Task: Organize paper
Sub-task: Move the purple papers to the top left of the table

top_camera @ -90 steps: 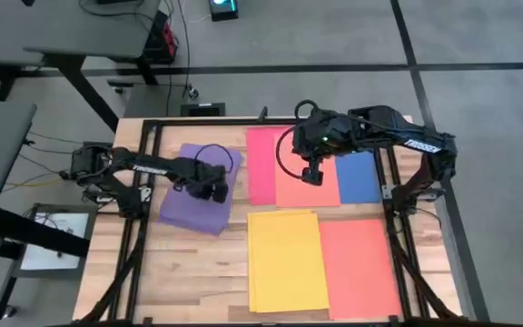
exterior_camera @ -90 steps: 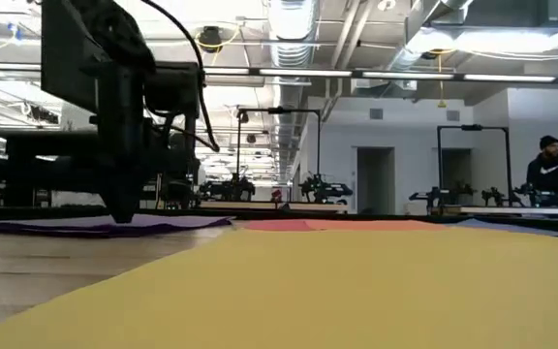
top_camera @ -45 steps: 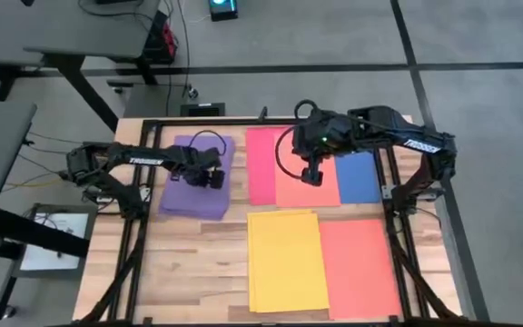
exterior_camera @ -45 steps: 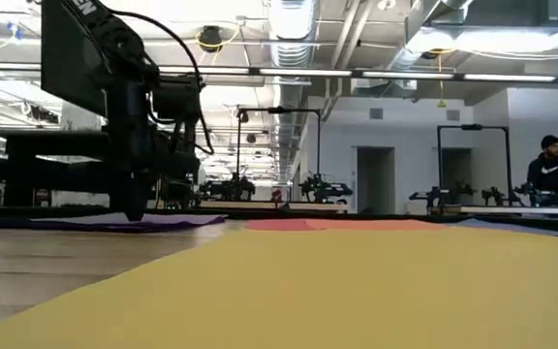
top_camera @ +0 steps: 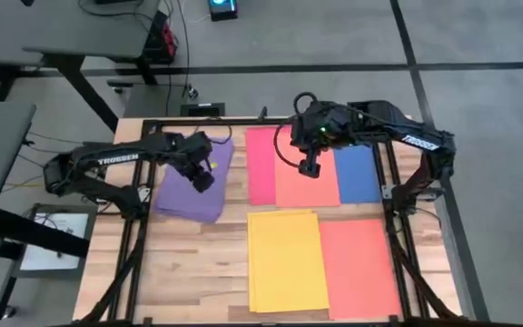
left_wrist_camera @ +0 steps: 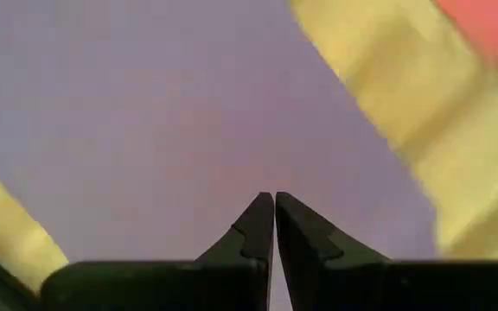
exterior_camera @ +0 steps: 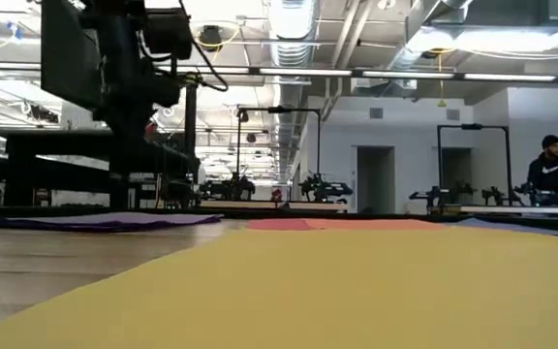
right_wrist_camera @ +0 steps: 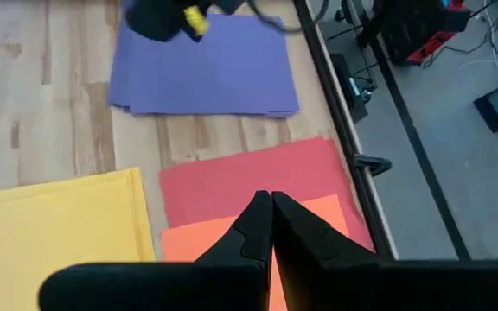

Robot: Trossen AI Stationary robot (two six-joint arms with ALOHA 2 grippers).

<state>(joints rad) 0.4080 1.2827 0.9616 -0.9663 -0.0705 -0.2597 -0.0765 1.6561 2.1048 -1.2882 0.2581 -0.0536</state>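
Note:
The paper lies flat in separate piles. A purple stack (top_camera: 182,195) sits at the far left. A red sheet (top_camera: 260,163), an orange one (top_camera: 309,189) and a blue one (top_camera: 359,174) lie in a row at the far right. A yellow pile (top_camera: 286,259) and a red-orange sheet (top_camera: 357,268) lie nearer. My left gripper (top_camera: 204,179) is shut, pointing down over the purple stack (left_wrist_camera: 145,104). My right gripper (top_camera: 310,169) is shut and hovers above the orange sheet. My left gripper points its shut fingertips (left_wrist_camera: 262,216) down at the middle of the purple stack's top sheet (left_wrist_camera: 232,164). I cannot tell whether the tips touch the paper. The stack lies flat on the table.
A black metal frame (top_camera: 143,227) runs along the table's left, right and far sides. Bare wood (top_camera: 189,272) shows at the near left, and a strip of it between the purple stack and the red sheet. A person (exterior_camera: 550,170) stands far back in the room.
My left gripper has moved toward the table's far edge and a little left, staying shut. The purple stack has slid with it toward the far left and turned squarer to the table's edges. In the low view the gripper now stands higher.

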